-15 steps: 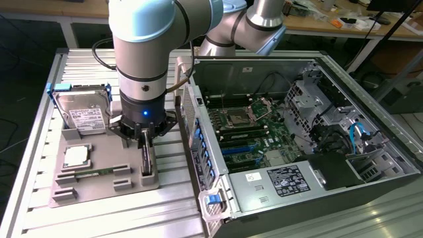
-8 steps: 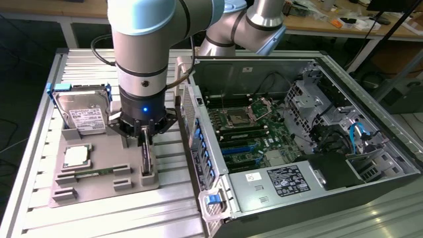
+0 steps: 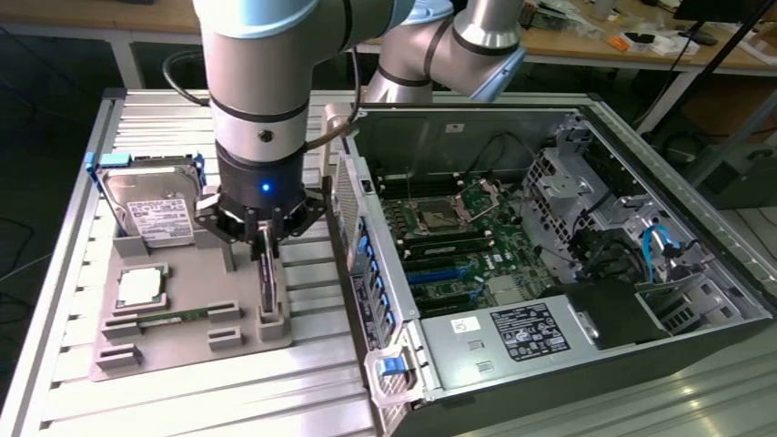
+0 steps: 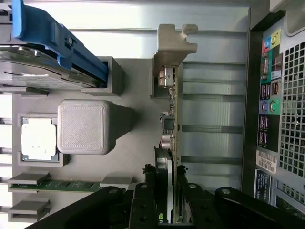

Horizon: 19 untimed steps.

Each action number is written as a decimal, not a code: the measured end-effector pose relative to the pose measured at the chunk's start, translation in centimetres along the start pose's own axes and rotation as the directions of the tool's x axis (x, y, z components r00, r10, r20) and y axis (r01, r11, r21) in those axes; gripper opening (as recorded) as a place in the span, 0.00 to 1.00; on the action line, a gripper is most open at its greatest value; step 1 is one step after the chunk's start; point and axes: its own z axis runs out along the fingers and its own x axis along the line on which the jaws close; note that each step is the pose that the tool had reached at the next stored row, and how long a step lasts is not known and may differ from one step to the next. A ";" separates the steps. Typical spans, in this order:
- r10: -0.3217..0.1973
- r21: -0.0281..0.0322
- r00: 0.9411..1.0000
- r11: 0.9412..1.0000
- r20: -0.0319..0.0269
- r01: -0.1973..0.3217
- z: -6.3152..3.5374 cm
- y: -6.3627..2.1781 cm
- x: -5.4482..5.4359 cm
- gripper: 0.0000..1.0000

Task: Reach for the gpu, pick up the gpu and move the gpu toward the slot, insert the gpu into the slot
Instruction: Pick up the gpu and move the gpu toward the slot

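The gpu [image 3: 268,278] stands on edge in a grey holder [image 3: 182,355] on the exterior view's left, beside the open computer case [image 3: 631,137]. My gripper [image 3: 265,238] reaches down over its upper edge. In the wrist view the gpu [image 4: 171,109] is edge-on, a green board with a silver bracket [image 4: 172,44] at its far end. The gripper [image 4: 166,176] has one black finger against each face of the card and is shut on it. The card still sits in its holder. Blue slots [image 3: 435,273] lie on the motherboard inside the case.
The holder also carries a hard drive [image 3: 152,208] with blue rails, a processor chip [image 3: 142,287] and a memory stick [image 3: 170,319]. The case's rear wall [image 4: 274,119] with ports stands close to the card. Cables and a drive cage [image 3: 570,173] crowd the case's far side.
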 end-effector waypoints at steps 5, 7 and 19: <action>0.000 0.000 1.000 1.000 0.000 0.000 -0.99 0.05 0.0 0.27; 0.000 0.000 1.000 1.000 0.000 0.000 -1.42 0.07 0.1 0.27; 0.000 0.003 1.000 1.000 0.000 0.000 -5.12 0.23 0.2 0.27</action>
